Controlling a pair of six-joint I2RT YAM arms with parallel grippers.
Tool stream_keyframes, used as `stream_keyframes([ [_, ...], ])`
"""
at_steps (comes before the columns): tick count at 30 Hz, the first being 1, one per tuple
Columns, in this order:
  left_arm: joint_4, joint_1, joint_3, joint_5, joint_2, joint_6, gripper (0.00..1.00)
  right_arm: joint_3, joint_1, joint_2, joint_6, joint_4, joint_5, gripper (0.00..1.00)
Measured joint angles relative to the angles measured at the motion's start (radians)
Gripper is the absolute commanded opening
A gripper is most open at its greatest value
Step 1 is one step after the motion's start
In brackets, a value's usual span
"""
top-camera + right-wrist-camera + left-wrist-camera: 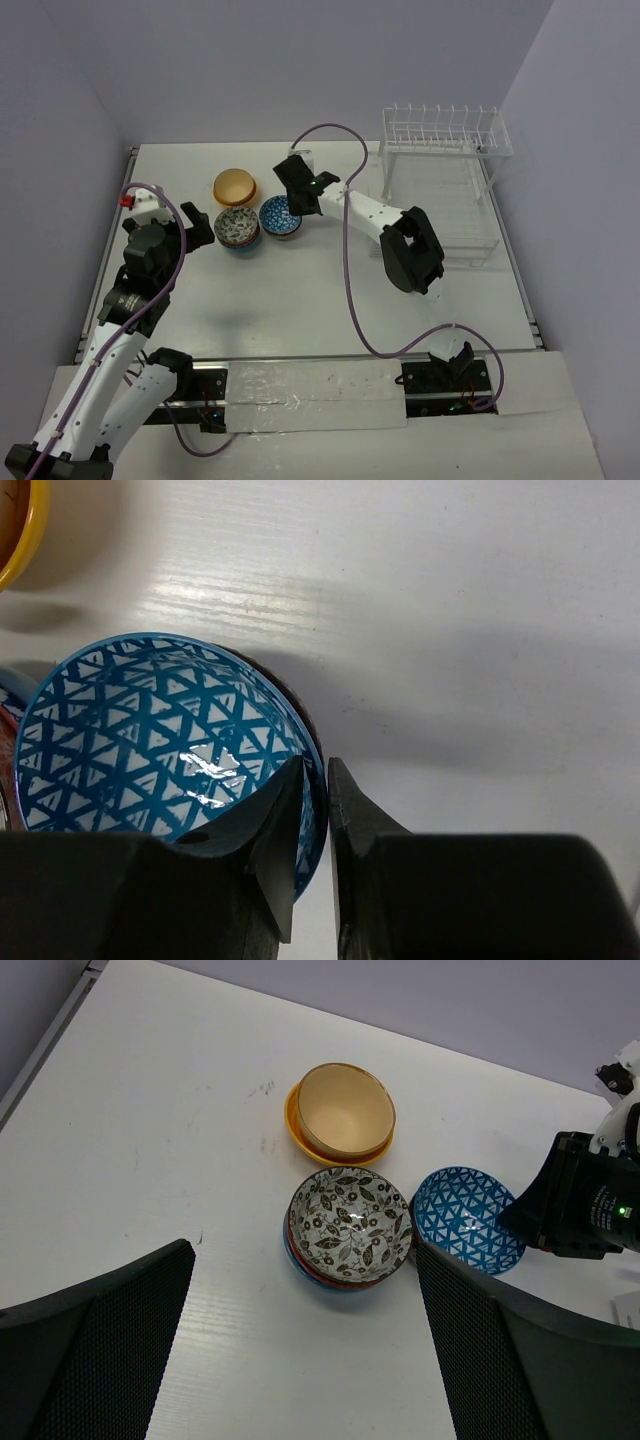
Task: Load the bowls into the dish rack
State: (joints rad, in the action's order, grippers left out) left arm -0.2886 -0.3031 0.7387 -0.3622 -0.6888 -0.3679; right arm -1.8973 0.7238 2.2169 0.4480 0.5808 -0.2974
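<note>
Grip on blue bowl's (150, 740) rim by right gripper (312, 780): jaws clamped on it, one finger inside, the other outside. Rest of bowl left of those jaws, nested in another bowl. Left gripper (303, 1260) aloft, jaws wide apart, holding nothing. Below and between them, stack (350, 1222) with brown-leaf bowl on top; beyond, tan bowl (342, 1110) nested in yellow one. Rack (440, 170) well apart from both jaws, far right.
</note>
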Motion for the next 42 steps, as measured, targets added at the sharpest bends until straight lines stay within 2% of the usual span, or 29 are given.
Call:
stream_keyframes([
  [7, 0.0, 0.0, 0.0, 0.001, 0.0, 0.0, 0.99, -0.016, 0.0, 0.0, 0.0, 0.003, 0.003, 0.0],
  [20, 0.0, 0.0, 0.0, 0.003, 0.0, 0.0, 0.99, 0.009, 0.008, -0.077, -0.051, 0.016, -0.022, 0.0],
  [27, 0.0, 0.0, 0.0, 0.003, 0.01, 0.0, 0.99, 0.009, 0.014, -0.231, -0.111, 0.033, -0.05, 0.0],
  [33, 0.0, 0.0, 0.0, 0.003, 0.013, 0.001, 0.99, -0.062, 0.013, -0.399, -0.245, 0.086, -0.196, 0.0],
  [38, 0.0, 0.0, 0.0, 0.003, 0.026, 0.007, 0.99, -0.236, -0.012, -0.439, -0.401, 0.103, -0.391, 0.0],
  [42, 0.001, 0.0, 0.0, 0.003, 0.033, 0.007, 0.99, -0.303, -0.065, -0.446, -0.524, 0.092, -0.561, 0.0],
])
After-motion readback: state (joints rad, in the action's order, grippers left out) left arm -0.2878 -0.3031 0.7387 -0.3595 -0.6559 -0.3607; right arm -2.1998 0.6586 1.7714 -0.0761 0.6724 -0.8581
